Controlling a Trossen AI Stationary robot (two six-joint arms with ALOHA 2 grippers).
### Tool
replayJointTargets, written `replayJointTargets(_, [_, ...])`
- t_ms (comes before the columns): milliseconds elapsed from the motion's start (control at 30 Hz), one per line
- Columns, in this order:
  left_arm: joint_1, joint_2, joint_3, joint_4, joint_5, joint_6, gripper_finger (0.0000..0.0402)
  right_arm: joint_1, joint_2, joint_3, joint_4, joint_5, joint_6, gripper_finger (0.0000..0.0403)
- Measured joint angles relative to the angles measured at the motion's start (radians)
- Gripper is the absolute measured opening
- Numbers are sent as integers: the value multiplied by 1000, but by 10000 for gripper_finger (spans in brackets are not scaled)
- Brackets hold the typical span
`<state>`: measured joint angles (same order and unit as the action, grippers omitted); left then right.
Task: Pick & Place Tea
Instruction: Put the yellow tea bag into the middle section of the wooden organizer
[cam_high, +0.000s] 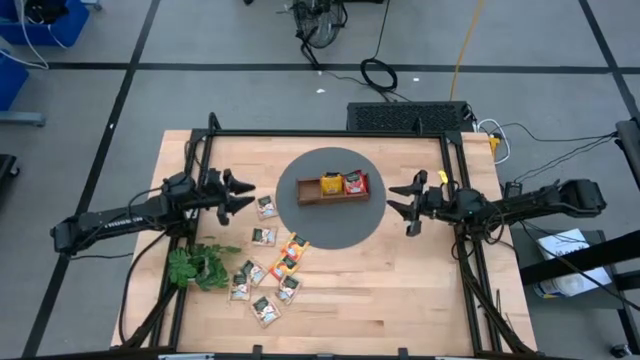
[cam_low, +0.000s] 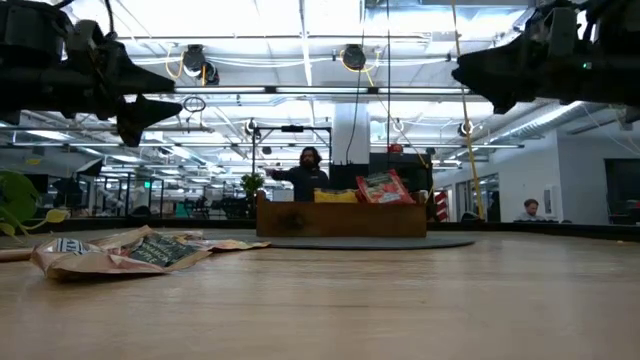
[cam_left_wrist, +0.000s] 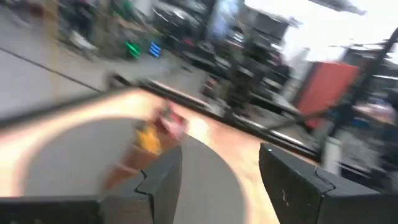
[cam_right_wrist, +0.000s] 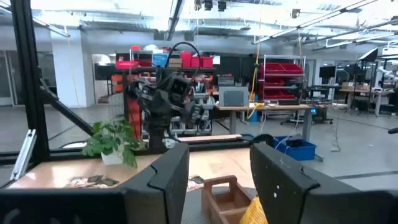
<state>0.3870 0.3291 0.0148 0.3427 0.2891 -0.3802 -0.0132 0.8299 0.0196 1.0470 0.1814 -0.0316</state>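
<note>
Several tea sachets (cam_high: 270, 272), pale with green print and orange-yellow, lie flat and scattered on the wooden table left of centre. A yellow sachet (cam_high: 331, 184) and a red one (cam_high: 355, 183) stand in the brown wooden tray (cam_high: 333, 196), which sits on a round grey mat (cam_high: 333, 226). My left gripper (cam_high: 244, 192) hovers open above the table, left of the mat. My right gripper (cam_high: 406, 203) hovers open at the mat's right edge. In the left wrist view the tray (cam_left_wrist: 134, 152) is blurred beyond my open fingers.
A green leafy potted plant stands near the table's left edge, beside the sachets. Black frame rails (cam_high: 330, 134) run along the table's far, left and right sides. Bare wood lies to the right and near the front. People show in the room behind.
</note>
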Motion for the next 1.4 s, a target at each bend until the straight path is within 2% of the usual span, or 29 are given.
replayJointTargets(100, [-38, 27, 60, -129, 20, -47, 214, 0, 3, -1, -13, 0, -2, 155])
replayJointTargets(233, [-157, 146, 210, -414, -141, -23, 214, 1, 1, -1, -5, 0, -3, 155])
replayJointTargets(300, [-238, 247, 295, -479, -220, -44, 214, 1, 2, -2, -10, 0, -3, 155])
replayJointTargets(500, [-488, 621, 541, -588, -345, -98, 214, 1, 2, -2, -7, 0, -3, 155])
replayJointTargets(667, [-611, 918, 741, -679, -425, -150, 214, 1, 2, -3, -8, 0, -3, 155])
replayJointTargets(833, [-631, 1134, 906, -688, -414, -383, 214, 1, 2, -3, -7, 0, -3, 155])
replayJointTargets(967, [-631, 1267, 998, -760, -380, -486, 214, 1, 2, -4, -7, 0, -3, 155])
replayJointTargets(1133, [-611, 1393, 1070, -937, -371, -523, 214, 1, 2, -4, -6, 0, -3, 155])
replayJointTargets(1400, [-579, 1489, 1104, -973, -383, -520, 214, 1, 2, -4, -5, 0, -3, 155])
